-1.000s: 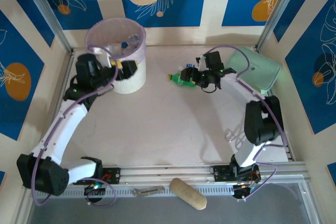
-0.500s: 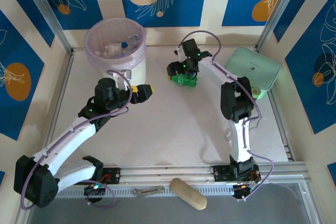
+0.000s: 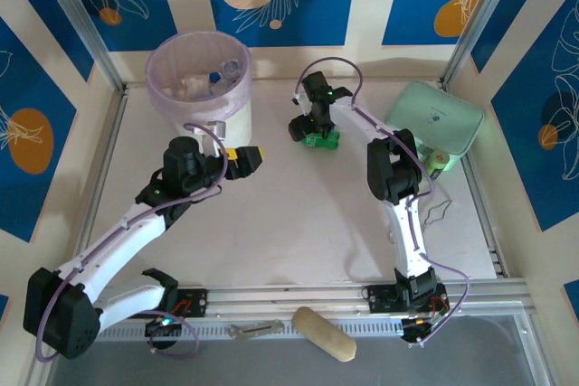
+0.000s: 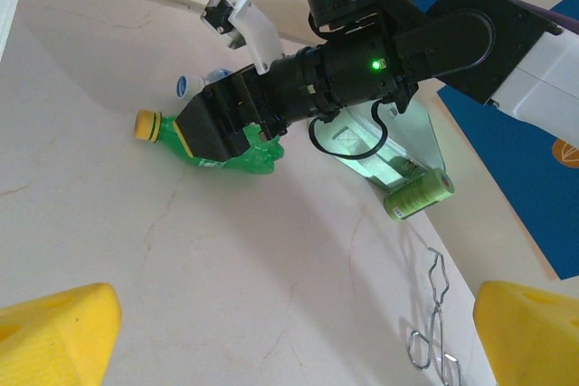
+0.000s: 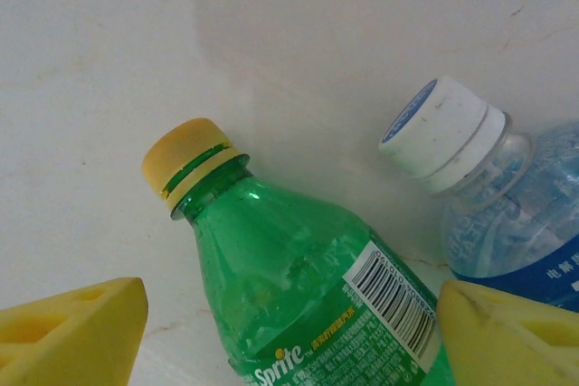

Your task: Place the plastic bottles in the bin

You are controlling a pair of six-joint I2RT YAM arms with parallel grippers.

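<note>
A green Sprite bottle with a yellow cap lies on the table between my right gripper's wide-apart yellow fingers; the right finger sits at its label. In the top view the right gripper hangs over this green bottle. Beside it lies a clear bottle with a white cap and blue label. The bin at the back left holds several bottles. My left gripper is open and empty, right of the bin, and faces the green bottle.
A mint-green box lies at the back right with a small green cylinder beside it. Wire tongs lie on the table on the right. A tan oblong object rests on the front rail.
The left gripper left the bin and moved right toward the table's middle, then held still. The right arm swung left and came down over the green bottle.
</note>
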